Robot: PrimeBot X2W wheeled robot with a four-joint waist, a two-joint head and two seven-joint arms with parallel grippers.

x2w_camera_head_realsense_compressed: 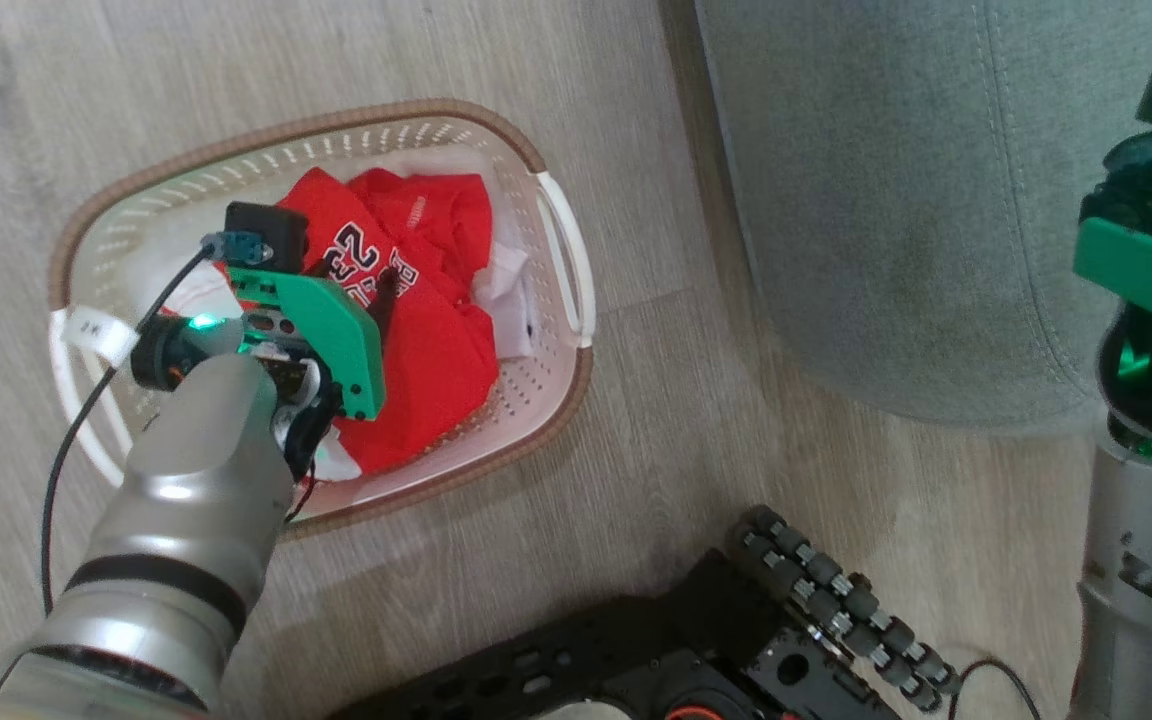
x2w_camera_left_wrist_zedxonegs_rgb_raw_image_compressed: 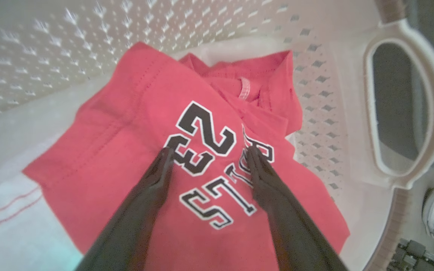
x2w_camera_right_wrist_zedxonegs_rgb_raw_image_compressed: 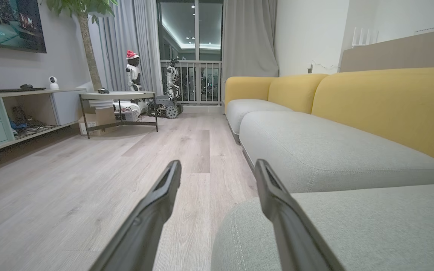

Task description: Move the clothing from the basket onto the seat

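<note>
1. My left pincer (x2w_camera_left_wrist_zedxonegs_rgb_raw_image_compressed: 209,150) hangs spread wide over the red jersey (x2w_camera_left_wrist_zedxonegs_rgb_raw_image_compressed: 134,124), crumpled in the basket (x2w_camera_head_realsense_compressed: 336,120).
2. Soft, light, limp fabric, I judge: pinch a raised fold near the lettering (x2w_camera_left_wrist_zedxonegs_rgb_raw_image_compressed: 207,131).

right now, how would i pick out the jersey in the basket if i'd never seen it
On the wooden floor, beside the grey-green upholstered seat, stands an oval cream plastic basket with a brown braided rim. A bright red fabric jersey lies on top inside it. Unlike the plain red garment and white cloth beside it, it bears black white-edged "23" lettering.
</note>
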